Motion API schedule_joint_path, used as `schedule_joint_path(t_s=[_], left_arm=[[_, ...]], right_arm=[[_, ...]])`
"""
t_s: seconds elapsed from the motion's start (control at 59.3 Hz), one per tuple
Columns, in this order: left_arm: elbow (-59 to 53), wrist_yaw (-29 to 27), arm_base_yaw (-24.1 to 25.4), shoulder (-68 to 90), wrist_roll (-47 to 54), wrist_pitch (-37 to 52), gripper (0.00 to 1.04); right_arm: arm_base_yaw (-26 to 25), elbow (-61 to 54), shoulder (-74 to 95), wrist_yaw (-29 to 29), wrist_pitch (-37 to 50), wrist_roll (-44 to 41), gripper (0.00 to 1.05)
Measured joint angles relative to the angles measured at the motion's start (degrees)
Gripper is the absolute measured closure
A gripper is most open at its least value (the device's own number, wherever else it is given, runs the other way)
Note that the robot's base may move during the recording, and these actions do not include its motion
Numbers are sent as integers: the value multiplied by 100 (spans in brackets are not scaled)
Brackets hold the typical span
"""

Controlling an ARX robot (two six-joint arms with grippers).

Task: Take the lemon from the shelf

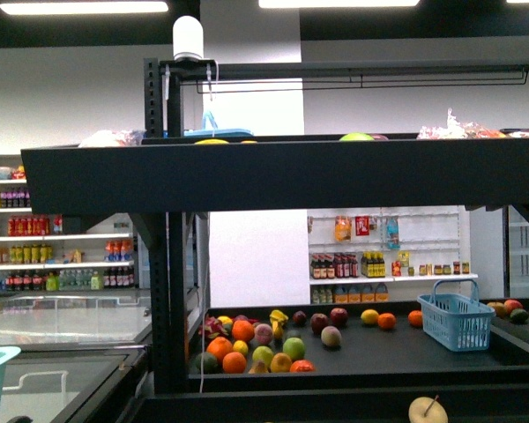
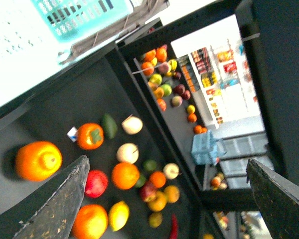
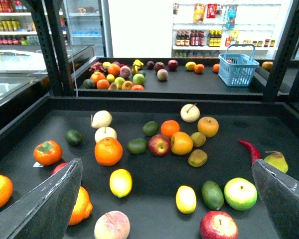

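Observation:
The black shelf [image 1: 247,176] fills the front view, with dark tray decks [image 3: 154,179]. In the right wrist view two yellow lemons lie on the near deck: one [image 3: 120,182] to the left and one [image 3: 186,199] to the right, beside a green avocado [image 3: 212,194]. My right gripper [image 3: 167,209] is open and empty above them, its fingers [image 3: 45,204] wide apart. In the left wrist view a lemon [image 2: 118,215] lies between an orange [image 2: 89,222] and other fruit. My left gripper [image 2: 164,204] is open and empty above the deck. Neither arm shows in the front view.
Several oranges, apples, a peach [image 3: 112,226], a red chili [image 3: 249,149] and a pear [image 3: 276,161] lie on the near deck. The far deck holds more fruit and a blue basket [image 3: 237,67]. Black uprights [image 3: 57,47] flank the deck. Wall shelves of bottles [image 1: 62,256] stand behind.

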Motion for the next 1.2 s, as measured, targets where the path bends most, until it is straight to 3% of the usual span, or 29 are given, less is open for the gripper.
schedule_joint_path(t_s=[0.152, 0.354, 1.129, 1.197], left_arm=[[968, 20, 216, 1237, -892, 192, 8], [1895, 26, 490, 2413, -1300, 236, 8], [3753, -170, 317, 4430, -1287, 645, 8], [3842, -221, 310, 4478, -1196, 595, 18]], right_arm=[[0, 0, 0, 0, -2, 0, 2], [0, 0, 0, 0, -2, 0, 2], [0, 0, 0, 0, 0, 0, 2], [0, 0, 0, 0, -2, 0, 2]])
